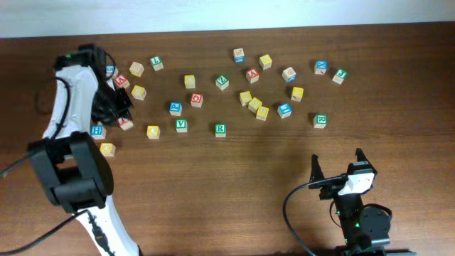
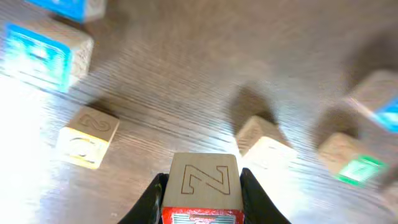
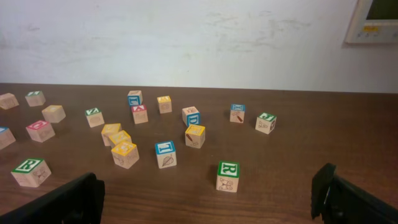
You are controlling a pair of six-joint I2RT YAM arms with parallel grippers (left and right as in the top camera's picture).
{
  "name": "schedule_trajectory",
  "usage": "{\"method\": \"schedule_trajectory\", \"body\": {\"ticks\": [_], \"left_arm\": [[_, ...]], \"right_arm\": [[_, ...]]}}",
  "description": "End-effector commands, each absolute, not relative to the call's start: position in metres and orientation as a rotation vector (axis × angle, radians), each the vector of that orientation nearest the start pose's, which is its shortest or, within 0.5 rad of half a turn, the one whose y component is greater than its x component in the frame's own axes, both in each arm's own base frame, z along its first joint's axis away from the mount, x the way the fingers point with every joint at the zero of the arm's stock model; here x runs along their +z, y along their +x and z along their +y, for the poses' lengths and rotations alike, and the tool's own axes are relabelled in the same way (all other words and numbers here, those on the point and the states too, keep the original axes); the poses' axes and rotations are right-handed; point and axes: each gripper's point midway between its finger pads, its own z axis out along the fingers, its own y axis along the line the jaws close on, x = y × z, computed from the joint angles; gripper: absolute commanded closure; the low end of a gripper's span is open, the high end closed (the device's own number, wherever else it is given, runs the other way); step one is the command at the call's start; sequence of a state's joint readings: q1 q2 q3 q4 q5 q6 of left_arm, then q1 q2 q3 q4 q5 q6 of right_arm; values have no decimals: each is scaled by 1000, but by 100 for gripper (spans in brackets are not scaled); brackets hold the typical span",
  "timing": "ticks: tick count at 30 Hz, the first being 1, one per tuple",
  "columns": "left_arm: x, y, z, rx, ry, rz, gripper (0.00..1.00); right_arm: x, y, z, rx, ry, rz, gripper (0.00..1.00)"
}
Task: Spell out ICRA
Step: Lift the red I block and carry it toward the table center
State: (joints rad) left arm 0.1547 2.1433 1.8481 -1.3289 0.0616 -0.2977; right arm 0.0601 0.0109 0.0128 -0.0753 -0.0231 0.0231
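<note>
Currently clenching a red-faced cube (image 1: 125, 122) between the fingers of the left gripper (image 2: 202, 202), at the left of the table (image 1: 234, 203); showing a carved Z on that cube's upper side in the left wrist view, with the letter on the red face too foreshortened to read; holding the right gripper (image 1: 337, 160) at the near right, fingers spread wide and grasping nothing; lying left of centre, well apart from both grippers, a green R cube (image 1: 220, 129); lying farther back near the middle, a red A cube (image 1: 252, 75); lying scattered among the rest, several yellow cubes (image 1: 153, 131), letters too small to pick out a C.
</note>
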Motion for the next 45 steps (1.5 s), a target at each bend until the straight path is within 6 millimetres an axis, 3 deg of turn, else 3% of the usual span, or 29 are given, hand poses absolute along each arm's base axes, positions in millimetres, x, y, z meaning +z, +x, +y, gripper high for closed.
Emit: {"method": "schedule_trajectory", "body": {"ticks": [1, 5, 10, 13, 16, 19, 22, 25, 28, 36, 41, 45], "left_arm": [[134, 414, 26, -370, -475, 3074, 92], [175, 411, 16, -446, -457, 3025, 91], [242, 392, 10, -457, -379, 2914, 88], [291, 368, 6, -435, -336, 2795, 85], [326, 348, 2, -424, -300, 2698, 84], [359, 324, -17, -460, -216, 2605, 83], [369, 304, -51, -503, -77, 2594, 84], [356, 283, -93, -560, 89, 2661, 85], [318, 258, -140, -613, 253, 2815, 89], [205, 237, -193, -529, 209, 3055, 89], [128, 240, -191, -394, 81, 3077, 89], [86, 257, -160, -111, -52, 3006, 87]], "right_arm": [[156, 245, 19, 79, -46, 1648, 2], [156, 245, 19, 79, -46, 1648, 2], [156, 245, 19, 79, -46, 1648, 2], [156, 245, 19, 79, -46, 1648, 2], [156, 245, 19, 79, -46, 1648, 2], [156, 245, 19, 79, -46, 1648, 2], [156, 245, 19, 79, -46, 1648, 2], [156, 245, 19, 79, -46, 1648, 1], [156, 245, 19, 79, -46, 1648, 2], [156, 245, 19, 79, -46, 1648, 2], [156, 245, 19, 79, -46, 1648, 2], [156, 245, 19, 79, -46, 1648, 2]]}}
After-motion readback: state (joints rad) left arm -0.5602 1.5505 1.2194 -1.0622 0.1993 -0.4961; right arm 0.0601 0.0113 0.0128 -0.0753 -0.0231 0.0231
